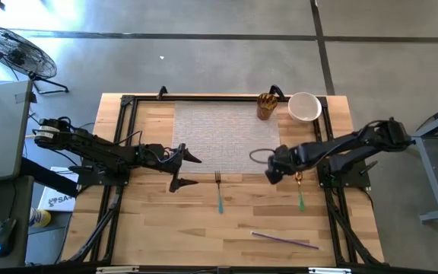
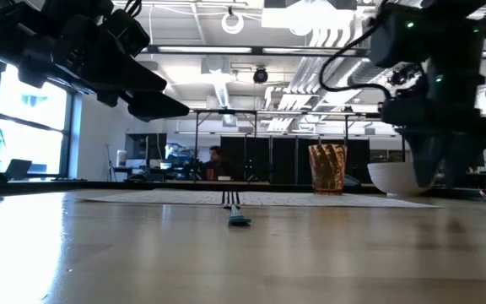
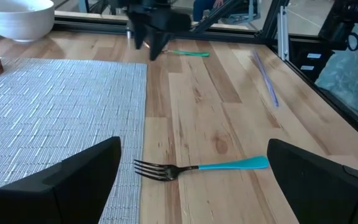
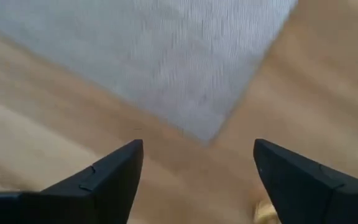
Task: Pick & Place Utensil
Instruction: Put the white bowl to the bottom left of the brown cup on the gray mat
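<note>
Fork [image 1: 219,192] with teal handle lies flat on the worktop [image 1: 166,228] just off the grey placemat [image 1: 219,141] edge in the high view, between the released left gripper [image 1: 185,170] and the released right gripper [image 1: 271,169]; left wrist view shows its tines touching the mat.

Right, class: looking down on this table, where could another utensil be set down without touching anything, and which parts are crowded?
The placemat is bare across its middle. Bare wood also lies between the fork and the green-handled utensil, and left of the fork. Crowded: the far right corner with the amber glass and bowl, and the near edge by the purple straw.
</note>
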Controlling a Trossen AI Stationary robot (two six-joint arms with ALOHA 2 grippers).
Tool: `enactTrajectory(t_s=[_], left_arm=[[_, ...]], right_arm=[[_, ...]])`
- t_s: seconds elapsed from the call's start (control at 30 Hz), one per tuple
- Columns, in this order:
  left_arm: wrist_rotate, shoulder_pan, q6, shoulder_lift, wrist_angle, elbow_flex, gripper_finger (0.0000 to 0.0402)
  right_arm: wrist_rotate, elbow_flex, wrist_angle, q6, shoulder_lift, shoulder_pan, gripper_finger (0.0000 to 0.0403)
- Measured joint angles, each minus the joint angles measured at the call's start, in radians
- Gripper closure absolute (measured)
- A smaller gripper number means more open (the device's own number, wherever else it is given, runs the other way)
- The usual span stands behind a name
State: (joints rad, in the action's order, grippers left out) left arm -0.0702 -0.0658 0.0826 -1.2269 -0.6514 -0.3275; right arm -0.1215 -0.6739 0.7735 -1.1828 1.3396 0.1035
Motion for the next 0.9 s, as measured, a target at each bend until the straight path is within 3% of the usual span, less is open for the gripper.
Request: enactTrajectory(t_s=[0.2,0.37,0.67,0.9], left_arm=[[0.000,0.000,0.000,0.000,0.000,0.000,0.0002],[0.000,0.000,0.000,0.000,0.000,0.000,0.0002],[0.000,0.000,0.000,0.000,0.005,0.000,0.0002],[0.000,0.000,0.000,0.000,0.005,0.000,0.0002]], right_arm=[[-0.049,0.000,0.065,-0.138,0.000,0.097,0.0125],[-0.138,0.000,0.084,-0.107,-0.008,0.063,0.0130],[-0.298,0.000,0.150,0.242,-0.168,-0.214,0.0130],[-0.451,0.000,0.038,0.411,-0.256,-0.510,0.0132]])
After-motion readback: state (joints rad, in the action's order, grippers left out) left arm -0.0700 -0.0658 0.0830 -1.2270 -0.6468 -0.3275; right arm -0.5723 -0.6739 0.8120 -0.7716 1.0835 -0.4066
